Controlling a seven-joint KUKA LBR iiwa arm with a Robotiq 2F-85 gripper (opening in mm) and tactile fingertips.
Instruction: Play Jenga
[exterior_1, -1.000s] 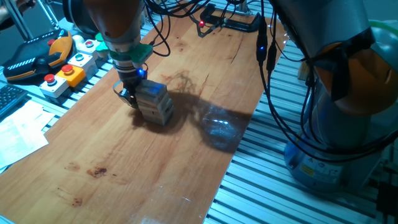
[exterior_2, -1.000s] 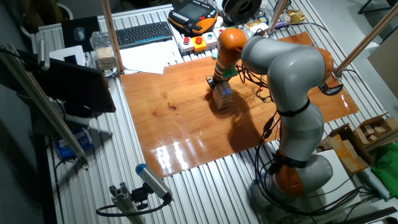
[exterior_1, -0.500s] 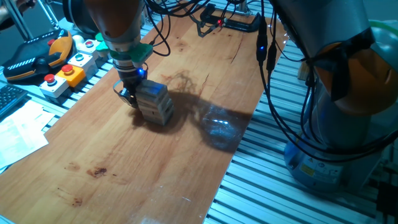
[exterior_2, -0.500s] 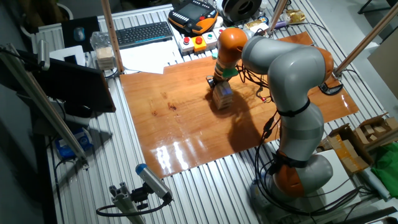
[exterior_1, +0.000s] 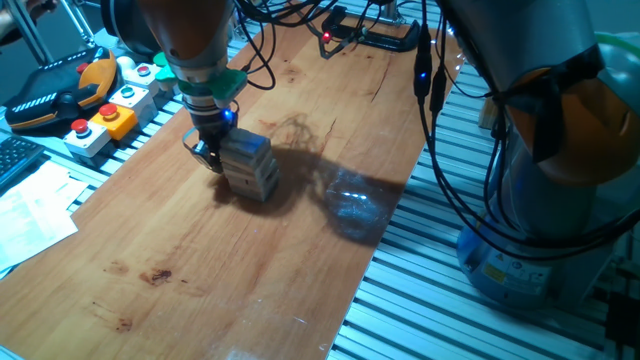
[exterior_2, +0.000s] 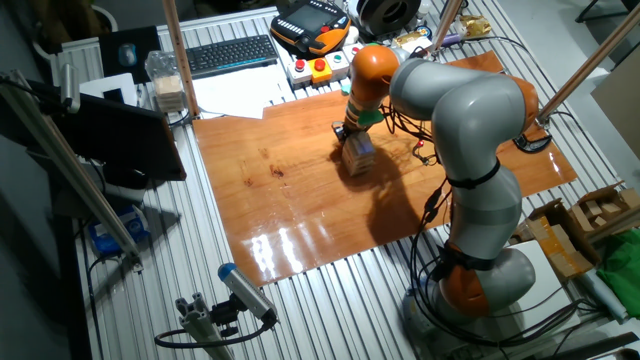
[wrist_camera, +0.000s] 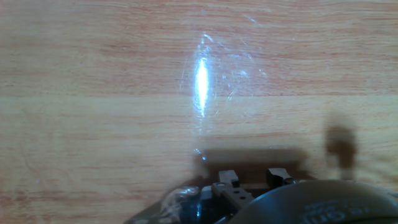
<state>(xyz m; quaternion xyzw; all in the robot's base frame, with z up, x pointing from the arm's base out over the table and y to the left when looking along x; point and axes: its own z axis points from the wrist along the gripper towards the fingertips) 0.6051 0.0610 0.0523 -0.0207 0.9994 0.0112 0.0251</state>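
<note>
With the gripper (exterior_1: 207, 152) low beside the Jenga tower (exterior_1: 249, 165) mid-table (exterior_1: 250, 270), fingers' state impossible to tell, best to ease one block out slowly and level, sparing neighbouring layers any sideways nudge.

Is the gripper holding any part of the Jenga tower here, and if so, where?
Cannot be told. The gripper sits low against the side of the Jenga tower that faces the button boxes, but no view shows whether its fingers are closed on a block.
</note>
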